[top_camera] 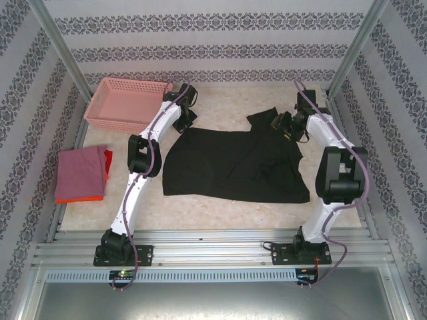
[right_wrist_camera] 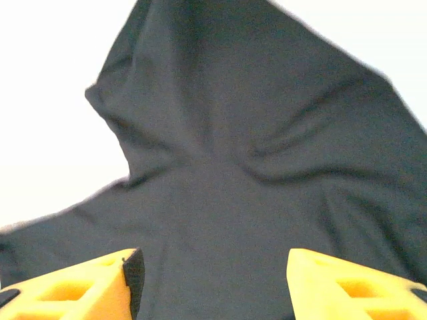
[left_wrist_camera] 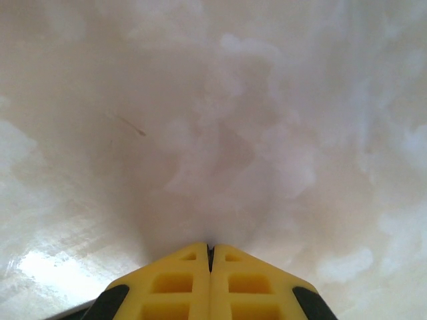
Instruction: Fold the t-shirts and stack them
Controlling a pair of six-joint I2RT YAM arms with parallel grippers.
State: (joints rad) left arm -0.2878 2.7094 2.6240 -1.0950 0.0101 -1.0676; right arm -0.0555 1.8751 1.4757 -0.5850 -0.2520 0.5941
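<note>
Pale marbled table [top_camera: 220, 207] seen from above, closed in by walls of striped, patterned wallpaper [top_camera: 200, 47]. A large black shirt [top_camera: 233, 163] lies spread and rumpled from the centre toward 3 o'clock. At 9 o'clock, by the table's edge, a folded pink shirt [top_camera: 80, 172] rests on a folded orange shirt [top_camera: 80, 199]. A pink basket [top_camera: 113, 122] stands at 10 o'clock. The left gripper [top_camera: 185, 123] is at the black shirt's 11 o'clock corner; its wrist camera shows its yellow fingers [left_wrist_camera: 210, 248] pressed together over bare table, with no cloth seen between them. The right gripper [top_camera: 280, 125] is at the shirt's 1 o'clock corner, fingers spread wide [right_wrist_camera: 213, 263] just above the dark, creased cloth, gripping nothing
</note>
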